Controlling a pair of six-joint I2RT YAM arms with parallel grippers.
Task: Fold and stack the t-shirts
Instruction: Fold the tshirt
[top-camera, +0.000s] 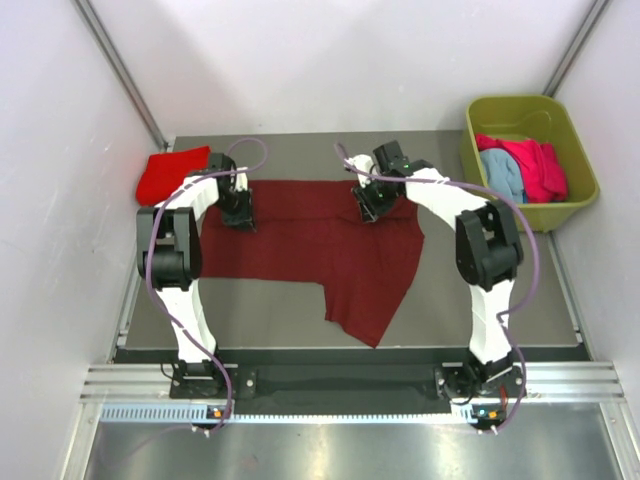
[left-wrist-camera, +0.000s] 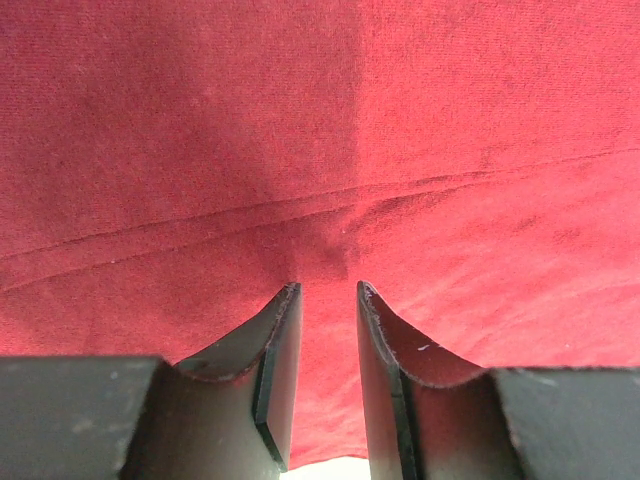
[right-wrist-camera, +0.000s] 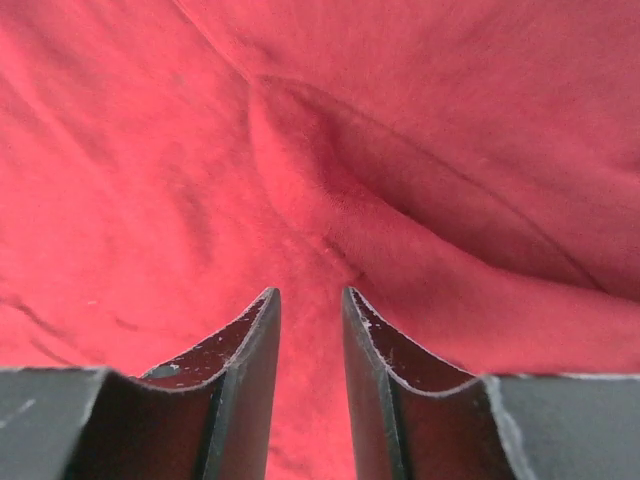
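Soft, finely napped maroon t-shirt (top-camera: 310, 250) lies flat with creases; left gripper (left-wrist-camera: 322, 288) and right gripper (right-wrist-camera: 310, 292), black with curved tips, rest on it, jaws of each narrowly apart

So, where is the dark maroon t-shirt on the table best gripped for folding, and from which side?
Probably its far edge, one pinch near each end, coming down from above. The dark maroon t-shirt lies spread flat and wide, so an edge lifts easily, while the flat middle gives nothing to catch.
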